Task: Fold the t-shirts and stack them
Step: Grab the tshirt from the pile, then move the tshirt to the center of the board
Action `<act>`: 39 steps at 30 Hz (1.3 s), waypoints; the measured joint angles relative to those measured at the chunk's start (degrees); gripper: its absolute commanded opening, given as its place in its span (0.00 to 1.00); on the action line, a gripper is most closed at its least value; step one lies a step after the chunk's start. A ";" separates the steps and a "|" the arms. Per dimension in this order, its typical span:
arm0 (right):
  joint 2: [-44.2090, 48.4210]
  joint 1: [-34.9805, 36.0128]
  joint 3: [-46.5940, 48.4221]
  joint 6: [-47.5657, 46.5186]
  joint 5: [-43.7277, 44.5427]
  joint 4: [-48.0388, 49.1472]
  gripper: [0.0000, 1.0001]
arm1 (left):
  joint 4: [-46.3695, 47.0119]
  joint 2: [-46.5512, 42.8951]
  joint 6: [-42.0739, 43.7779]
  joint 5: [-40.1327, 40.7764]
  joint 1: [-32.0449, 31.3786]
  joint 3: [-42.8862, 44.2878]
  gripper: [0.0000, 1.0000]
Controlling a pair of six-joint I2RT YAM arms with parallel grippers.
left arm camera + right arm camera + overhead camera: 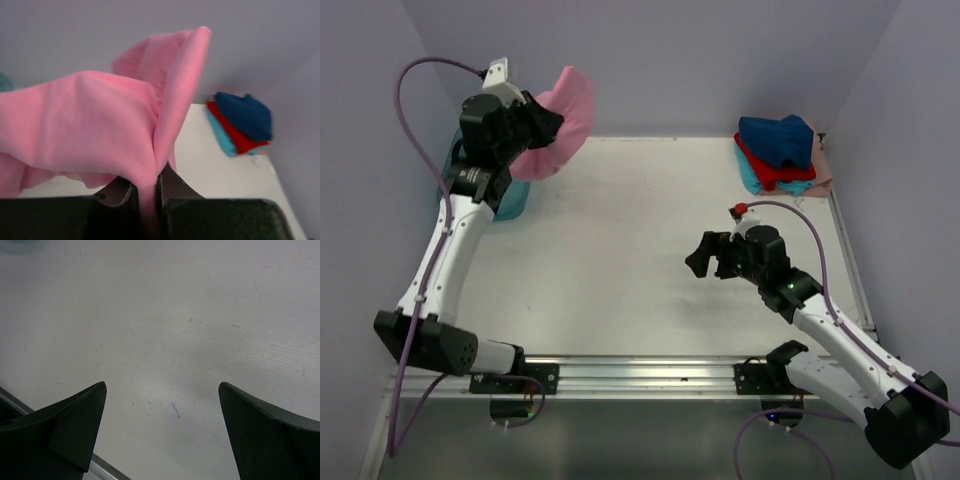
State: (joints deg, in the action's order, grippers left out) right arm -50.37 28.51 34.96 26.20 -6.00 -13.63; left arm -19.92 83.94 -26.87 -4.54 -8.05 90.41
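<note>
Left gripper (542, 122) is clamped on a pinch of the pink t-shirt (570, 105). In the left wrist view the jaws stand nearly together with a thin fold of cloth squeezed between them. The shirt is up in the air at the far left corner, above the teal tub (512, 200), bunched and draping off the fingers. Can't tell whether any of it trails in the tub.

Right gripper (705, 257) is spread wide and empty, hovering over the bare table (620, 250) right of centre.

Step in hand, as I judge it, is getting the pink shirt onto the table to lay it flat:
- Lift high enough that the hanging cloth clears the tub rim, then carry it to mid-table.
- The grip is on a random fold, not a hem or shoulder, so the right gripper should take a second edge to pull it open.
- Lower slowly so the cloth doesn't pile up.

The pink shirt is a soft matte knit, limp, with rounded rolls and deep creases. The table is white, hard and lightly scuffed, so cloth should slide. The tub is translucent plastic. The stack (780, 155) at the far right corner is folded, with a navy shirt (780, 138) on top, then red (775, 172), teal (750, 178) and pale peach (823, 170) at the edge. It is lumpy, not square.
</note>
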 measured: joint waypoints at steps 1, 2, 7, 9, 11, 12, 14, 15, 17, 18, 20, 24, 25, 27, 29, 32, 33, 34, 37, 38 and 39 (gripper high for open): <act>0.00 0.00 0.00 0.07 0.55 0.00 0.99 | 1.62 -3.23 -1.09 -3.04 -1.51 -1.38 0.00; 0.04 0.00 0.00 0.17 1.22 -0.04 0.99 | 2.89 -6.16 -2.32 -6.03 -2.49 -2.99 0.00; 2.34 0.04 0.00 1.55 8.22 -1.33 0.99 | 14.32 -13.60 -11.93 -24.15 -5.22 -17.07 0.00; 5.03 0.04 0.00 2.40 12.83 -2.36 0.99 | 20.20 -13.35 -16.28 -30.01 -6.95 -23.78 0.00; 8.61 0.04 -0.02 3.21 17.97 -3.50 0.99 | 26.56 -13.33 -22.29 -35.85 -9.49 -32.04 0.00; 10.32 0.04 -0.02 3.41 20.41 -3.78 0.99 | 30.73 -13.33 -25.31 -38.38 -10.71 -36.20 0.00; 13.88 0.04 -0.02 3.96 25.79 -4.90 0.99 | 38.49 -14.05 -30.67 -42.25 -12.15 -44.54 0.00; 15.06 0.04 -0.02 4.20 27.82 -5.38 0.99 | 41.48 -14.75 -32.79 -43.58 -12.39 -49.03 0.00; 17.16 0.04 -0.02 4.24 32.13 -6.19 0.99 | 41.00 -16.13 -32.85 -43.65 -12.31 -54.40 0.00; 17.49 0.04 0.04 4.15 33.88 -6.62 0.99 | 38.29 -16.65 -32.11 -42.75 -12.26 -56.37 0.00; 16.68 0.04 0.63 3.76 35.93 -7.93 0.99 | 32.54 -17.25 -29.81 -38.86 -12.28 -58.66 0.00; 11.63 0.04 2.67 3.32 36.68 -10.21 0.99 | 18.03 -22.36 -25.77 -25.79 -12.57 -62.05 0.21; 10.03 0.04 3.13 3.28 36.26 -10.45 0.99 | 14.93 -24.28 -25.31 -22.93 -12.74 -62.34 0.32; 6.69 0.04 3.63 3.15 34.84 -10.43 0.99 | 8.70 -29.97 -24.09 -16.04 -13.42 -62.38 0.75; 3.26 0.04 3.72 2.93 32.26 -10.27 0.99 | 3.72 -35.50 -23.96 -10.21 -13.99 -61.75 0.99; -2.64 0.02 3.74 2.29 26.08 -9.03 0.99 | -1.66 -38.64 -23.69 -4.50 -14.56 -59.41 1.00; -4.57 0.02 3.80 1.95 23.82 -8.07 0.99 | -2.62 -38.93 -23.45 -3.32 -14.64 -58.71 1.00; -6.84 0.04 3.96 1.55 21.11 -6.93 0.99 | -3.10 -39.04 -23.37 -2.49 -14.71 -58.38 1.00; -12.90 0.04 4.98 0.28 13.53 -3.21 0.99 | -3.74 -38.71 -23.21 -1.62 -14.93 -58.34 1.00; -15.04 0.04 5.66 -0.11 11.15 -2.08 0.99 | -3.72 -38.40 -23.21 -1.64 -14.99 -58.40 1.00; -17.57 0.04 6.73 -0.59 9.11 -1.22 0.99 | -3.76 -38.01 -23.21 -1.64 -15.04 -58.40 1.00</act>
State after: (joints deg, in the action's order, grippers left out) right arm -67.94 28.56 41.69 25.61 3.11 -14.85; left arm -23.68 45.93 -50.09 -6.17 -23.09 32.01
